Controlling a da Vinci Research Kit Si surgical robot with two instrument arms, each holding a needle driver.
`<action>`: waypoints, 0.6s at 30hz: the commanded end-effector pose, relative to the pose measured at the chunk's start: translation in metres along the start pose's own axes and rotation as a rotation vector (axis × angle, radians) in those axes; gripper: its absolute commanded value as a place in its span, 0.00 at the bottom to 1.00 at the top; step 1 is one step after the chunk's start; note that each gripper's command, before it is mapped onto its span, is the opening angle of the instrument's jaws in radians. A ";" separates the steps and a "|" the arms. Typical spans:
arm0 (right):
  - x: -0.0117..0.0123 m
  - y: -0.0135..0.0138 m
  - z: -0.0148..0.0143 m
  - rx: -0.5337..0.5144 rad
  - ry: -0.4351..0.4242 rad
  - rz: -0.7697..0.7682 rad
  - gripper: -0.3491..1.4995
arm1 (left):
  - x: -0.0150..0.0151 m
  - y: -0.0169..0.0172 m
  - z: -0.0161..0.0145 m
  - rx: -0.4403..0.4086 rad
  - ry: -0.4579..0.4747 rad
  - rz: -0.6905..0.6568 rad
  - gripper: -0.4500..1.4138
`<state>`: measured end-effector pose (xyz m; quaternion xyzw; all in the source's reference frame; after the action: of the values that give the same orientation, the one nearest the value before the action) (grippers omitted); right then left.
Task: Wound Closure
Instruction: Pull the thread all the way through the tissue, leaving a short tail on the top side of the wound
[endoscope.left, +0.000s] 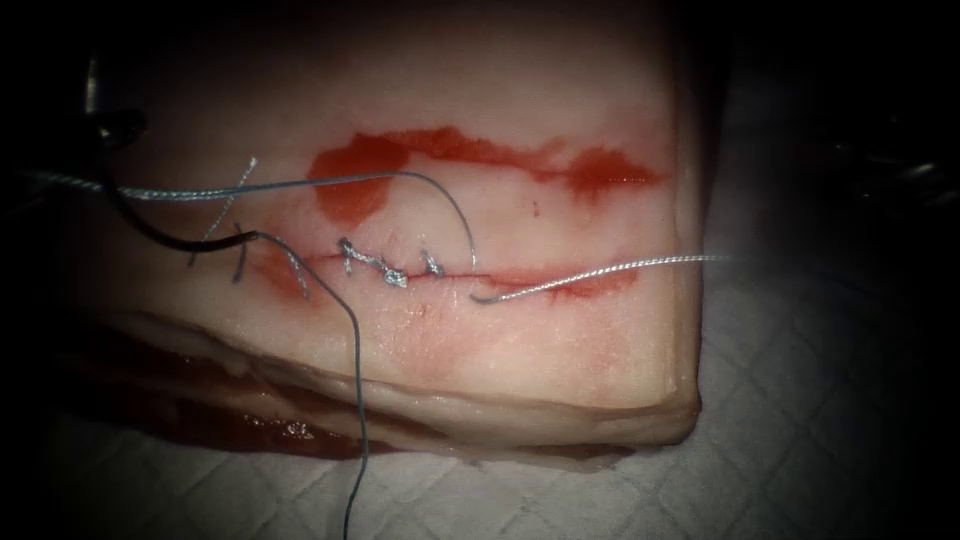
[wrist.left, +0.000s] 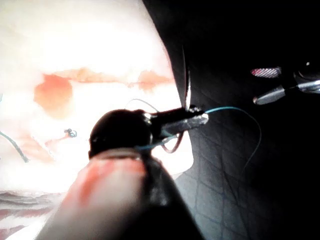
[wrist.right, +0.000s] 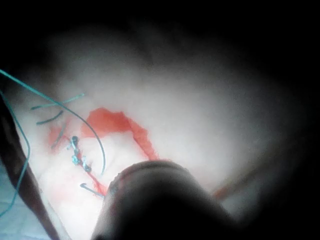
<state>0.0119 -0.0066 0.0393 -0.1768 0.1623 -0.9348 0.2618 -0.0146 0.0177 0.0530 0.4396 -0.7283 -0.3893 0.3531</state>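
Endoscope view: the pale, blocky slab of pork-belly tissue (endoscope.left: 520, 350) lies on a white quilted pad (endoscope.left: 800, 420); a long horizontal cut (endoscope.left: 520, 280) crosses it, and every place here is taken from that cut; smears of red fluid (endoscope.left: 350, 180) lie above it and along its right part; a short row of grey knotted stitches (endoscope.left: 390, 268) closes its left part.

In the left wrist view, the left arm's dark metal hand (wrist.left: 192, 120) is pressed together on the thin curved steel needle (wrist.left: 187, 85), gripping it partway along its curve; the needle is off the tissue, clear of the cut, with teal thread trailing from the hand. There too, the right arm's hand (wrist.left: 267, 84) shows well away from the cut, spread and holding nothing.

A grey braided thread (endoscope.left: 300, 183) arcs from the left into the cut just right of the stitches; another strand leaves just below and runs right; short cut ends of thread (endoscope.left: 240, 262) lie left of the stitches.
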 end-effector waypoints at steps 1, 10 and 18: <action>-0.0026 0.0010 0.0005 0.019 0.000 -0.044 0.81 | 0.0002 0.0006 0.0003 0.002 0.000 0.001 0.00; -0.0074 0.0069 0.0062 0.002 0.181 -0.268 0.70 | 0.0003 0.0007 0.0003 0.002 0.007 -0.001 0.00; -0.0072 0.0099 0.0132 0.154 0.342 -0.466 0.74 | 0.0003 0.0007 0.0003 0.003 0.008 -0.001 0.00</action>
<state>0.0264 -0.0137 0.0449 -0.0252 0.0889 -0.9955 0.0185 -0.0147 0.0176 0.0530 0.4423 -0.7268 -0.3874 0.3551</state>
